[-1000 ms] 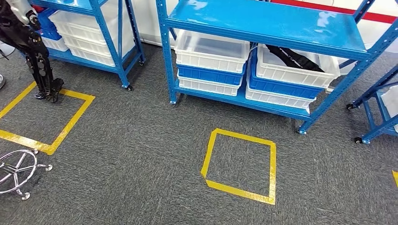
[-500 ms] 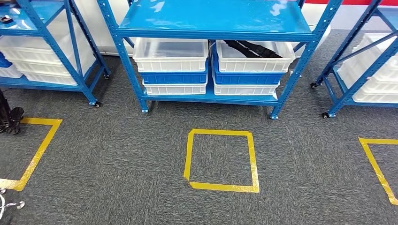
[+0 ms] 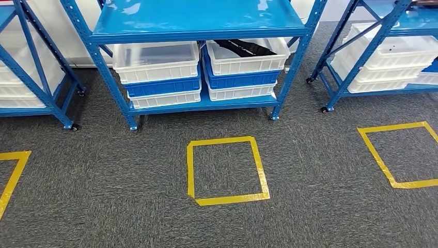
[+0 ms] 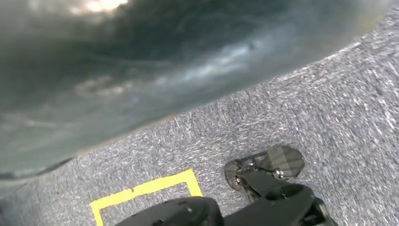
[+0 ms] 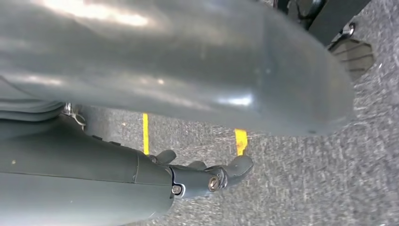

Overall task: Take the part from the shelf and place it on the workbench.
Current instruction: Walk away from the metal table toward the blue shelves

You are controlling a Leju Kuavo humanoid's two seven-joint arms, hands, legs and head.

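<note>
Bright, even overhead light — wrist views motion-blurred, glary.

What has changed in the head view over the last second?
The camera turned, not the things: the blue shelf and yellow floor square now sit nearly square ahead, and another shelf came in on the right. Bins stayed put; nothing was taken hold of.

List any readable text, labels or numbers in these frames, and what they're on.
None readable.
Blue shelf: no label or number shows.
White bins and blue bins: plain fronts, no print shows.
Yellow tape square on the carpet: bare tape, a marking with no characters.
Wrist views: blurred carpet and tape, no text.
</note>
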